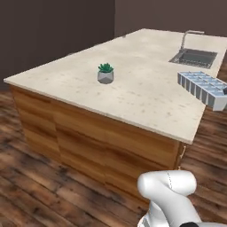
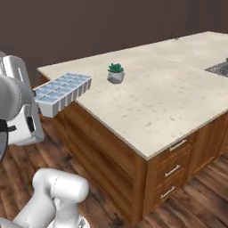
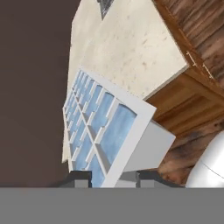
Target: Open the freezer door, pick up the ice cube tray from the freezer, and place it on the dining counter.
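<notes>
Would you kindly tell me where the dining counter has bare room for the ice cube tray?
The dining counter is bare between the potted plant and the near edge, and between plant and sink. Only the sink corner and the plant's spot are taken. The pincer holds the ice cube tray at the near corner.

Small potted plant [image 1: 105, 73], green spiky leaves in a faceted grey pot, upright and alone on the pale speckled stone, well apart from the steel sink [image 1: 194, 57] inset near the far end, with a bent tap [image 1: 189, 37] rising behind the basin. Dark wooden plank floor [image 1: 31, 186] all around below, and a plain dark brown wall [image 2: 89, 26] behind. Three slim metal drawer pulls [image 2: 174, 168] stacked on the wood-panelled end.
</notes>
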